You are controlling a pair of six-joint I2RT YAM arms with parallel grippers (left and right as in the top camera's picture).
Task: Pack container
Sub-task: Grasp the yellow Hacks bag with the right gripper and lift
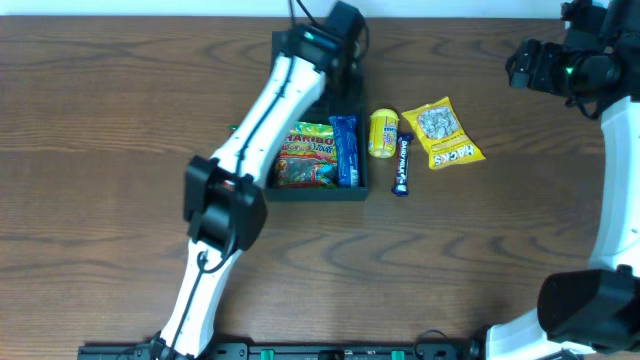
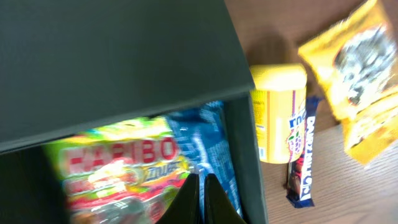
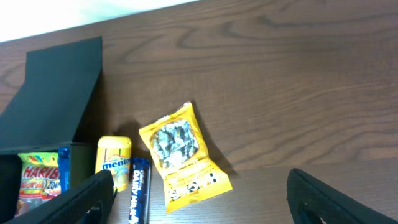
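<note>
The container (image 1: 320,193) is a dark square box with its flap lid (image 2: 124,56) raised at the far side; it also shows in the right wrist view (image 3: 56,93). Inside it lie a Haribo bag (image 1: 305,155) and a blue packet (image 1: 345,150). My left gripper (image 2: 200,196) is shut and empty, hovering over the box's far part (image 1: 340,62) above these two packets. My right gripper (image 3: 199,179) is open and empty, high at the far right (image 1: 545,65), away from the box.
On the table right of the box lie a yellow Mentos tub (image 1: 383,133), a blue Dairy Milk bar (image 1: 402,165) and a yellow Hacks packet (image 1: 442,132). The left arm stretches across the box's left side.
</note>
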